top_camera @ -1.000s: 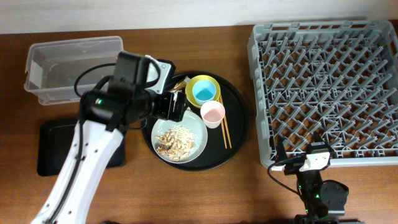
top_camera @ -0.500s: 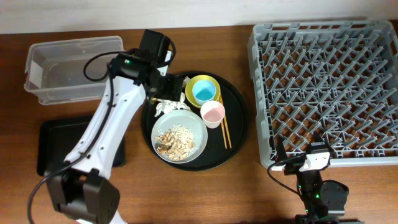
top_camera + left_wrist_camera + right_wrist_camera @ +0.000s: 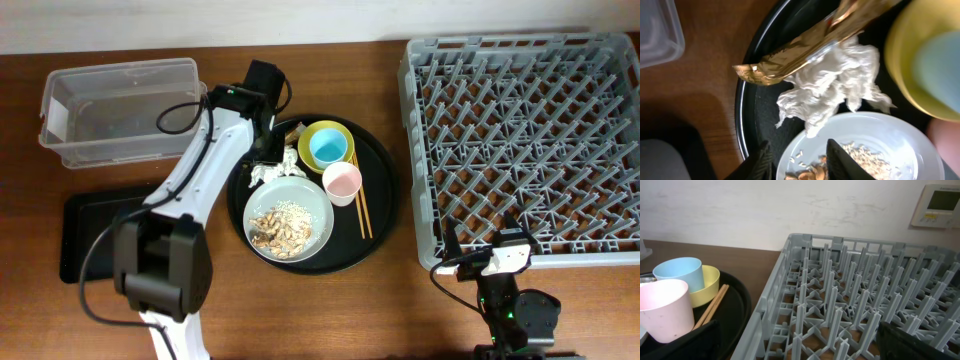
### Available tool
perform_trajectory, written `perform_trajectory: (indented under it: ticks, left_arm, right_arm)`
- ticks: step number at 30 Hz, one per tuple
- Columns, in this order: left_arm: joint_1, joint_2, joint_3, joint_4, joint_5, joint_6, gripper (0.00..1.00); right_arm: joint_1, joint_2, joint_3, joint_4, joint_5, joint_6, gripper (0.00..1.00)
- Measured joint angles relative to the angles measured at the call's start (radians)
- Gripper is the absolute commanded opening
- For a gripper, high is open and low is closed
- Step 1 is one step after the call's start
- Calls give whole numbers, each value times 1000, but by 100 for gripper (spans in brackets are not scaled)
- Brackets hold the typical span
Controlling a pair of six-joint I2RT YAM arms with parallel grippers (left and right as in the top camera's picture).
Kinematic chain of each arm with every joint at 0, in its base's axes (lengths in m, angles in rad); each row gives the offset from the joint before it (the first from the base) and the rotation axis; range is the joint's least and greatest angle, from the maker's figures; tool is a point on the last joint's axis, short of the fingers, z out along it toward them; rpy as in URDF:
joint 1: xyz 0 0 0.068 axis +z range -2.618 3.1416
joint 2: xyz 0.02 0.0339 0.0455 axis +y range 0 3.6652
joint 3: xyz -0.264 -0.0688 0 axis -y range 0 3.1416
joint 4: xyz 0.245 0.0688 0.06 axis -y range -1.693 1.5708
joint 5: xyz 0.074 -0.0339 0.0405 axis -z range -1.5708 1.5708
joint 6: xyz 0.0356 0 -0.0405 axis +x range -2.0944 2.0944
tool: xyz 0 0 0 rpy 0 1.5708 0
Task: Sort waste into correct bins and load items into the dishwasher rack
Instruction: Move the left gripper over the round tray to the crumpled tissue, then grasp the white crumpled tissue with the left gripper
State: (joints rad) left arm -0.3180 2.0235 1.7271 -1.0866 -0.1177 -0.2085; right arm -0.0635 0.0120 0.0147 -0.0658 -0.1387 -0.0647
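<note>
While the right gripper (image 3: 800, 336) hangs with jaws wide apart just before the dishwasher rack (image 3: 520, 130), the plate (image 3: 303, 190) of rice (image 3: 280, 228) lies nearest on the round black tray (image 3: 385, 205). Behind it stand the pink cup (image 3: 342, 182) beside the chopsticks (image 3: 362, 215), then the light-blue cup (image 3: 328, 148) inside the yellow bowl (image 3: 346, 134). The left gripper (image 3: 799, 149), fingers partly apart and empty, hovers over the plate's rim, facing the crumpled paper (image 3: 835, 85) and the wrapper (image 3: 805, 45).
</note>
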Motion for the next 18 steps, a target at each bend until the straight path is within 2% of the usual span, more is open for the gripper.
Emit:
perform_trajectory:
  ticks: [7,18]
  left_arm:
    - [19,82,0,0,1,-78,33]
    - [23,104,1,32,90,-100,33]
  right_arm:
    - [0,0,0,0,0,0,98]
    - [0,0,0,0,0,0,98]
